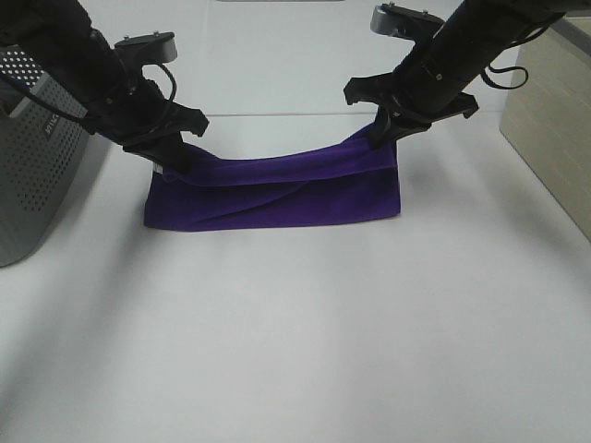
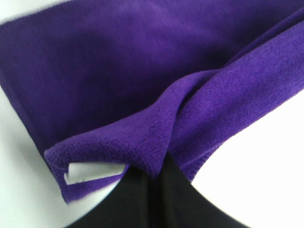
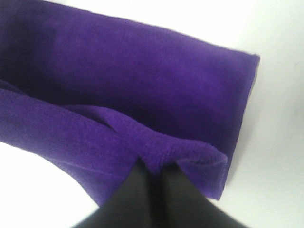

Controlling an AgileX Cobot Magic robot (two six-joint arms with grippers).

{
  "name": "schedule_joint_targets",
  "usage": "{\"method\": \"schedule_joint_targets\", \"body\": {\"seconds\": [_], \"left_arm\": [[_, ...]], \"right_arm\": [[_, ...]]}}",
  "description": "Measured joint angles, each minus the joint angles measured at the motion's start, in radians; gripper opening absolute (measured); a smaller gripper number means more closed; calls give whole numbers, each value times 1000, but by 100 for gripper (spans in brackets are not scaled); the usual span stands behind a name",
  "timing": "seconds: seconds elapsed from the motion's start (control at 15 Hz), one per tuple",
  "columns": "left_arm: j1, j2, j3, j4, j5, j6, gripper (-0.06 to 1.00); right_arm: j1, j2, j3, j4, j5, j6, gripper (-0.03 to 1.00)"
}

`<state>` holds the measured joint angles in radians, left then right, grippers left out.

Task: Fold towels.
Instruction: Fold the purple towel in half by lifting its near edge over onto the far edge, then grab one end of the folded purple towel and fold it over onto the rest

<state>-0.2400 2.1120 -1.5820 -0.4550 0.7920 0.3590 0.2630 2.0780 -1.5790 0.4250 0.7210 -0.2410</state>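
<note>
Towel [image 1: 277, 198], deep purple, lies half folded on the white table [image 1: 295, 351]; the left claw [image 1: 169, 159] and right claw [image 1: 386, 132] each pinch an end of its lifted upper edge, which sags between them.

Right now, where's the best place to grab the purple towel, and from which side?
Pinch the towel at its two far corners, one per arm, from above on the far side. That edge stands raised off the table as a ridge, both jaws shut on it; the near part lies flat.
</note>
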Motion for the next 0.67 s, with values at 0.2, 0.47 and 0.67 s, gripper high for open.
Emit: {"method": "schedule_joint_targets", "body": {"seconds": [0.2, 0.47, 0.67], "left_arm": [[2, 105, -132, 6, -34, 0, 0], [2, 205, -229, 15, -51, 0, 0], [2, 236, -232, 26, -112, 0, 5]], "right_arm": [[0, 113, -105, -13, -18, 1, 2], [0, 201, -194, -55, -34, 18, 2], [0, 239, -208, -77, -48, 46, 10]]}}
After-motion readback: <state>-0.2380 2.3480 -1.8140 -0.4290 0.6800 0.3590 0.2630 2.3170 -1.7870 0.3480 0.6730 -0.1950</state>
